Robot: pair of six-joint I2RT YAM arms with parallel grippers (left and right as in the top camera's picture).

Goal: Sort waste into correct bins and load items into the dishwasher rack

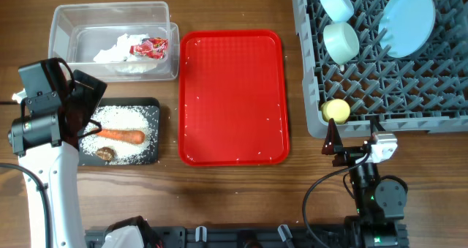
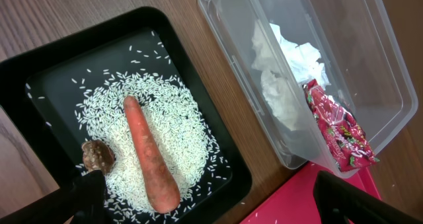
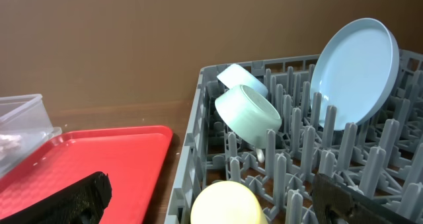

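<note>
The clear tub point(image 1: 69, 28) holds the crumpled white tissue point(image 1: 117, 49) and the red wrapper point(image 1: 149, 48); both also show in the left wrist view, tissue point(image 2: 281, 85) and wrapper point(image 2: 337, 133). The black tray point(image 1: 152, 105) holds rice point(image 2: 165, 118), the carrot point(image 1: 122, 136) and the brownish lump point(image 1: 105, 153). The grey rack point(image 1: 439, 102) holds the light blue plate point(image 1: 406, 21), light blue bowl point(image 1: 336, 2), pale green bowl point(image 1: 341, 42) and yellow cup point(image 1: 336, 110). My left gripper point(image 1: 86, 115) is open and empty above the black tray's left end. My right gripper point(image 1: 353, 147) is open and empty in front of the rack, near the yellow cup point(image 3: 225, 203). I do not see the spoon.
The red serving tray point(image 1: 232, 94) lies between the bins and the rack, with nothing on it. Bare wooden table runs along the front edge. The rack's upright prongs point(image 3: 291, 118) stand close ahead of the right gripper.
</note>
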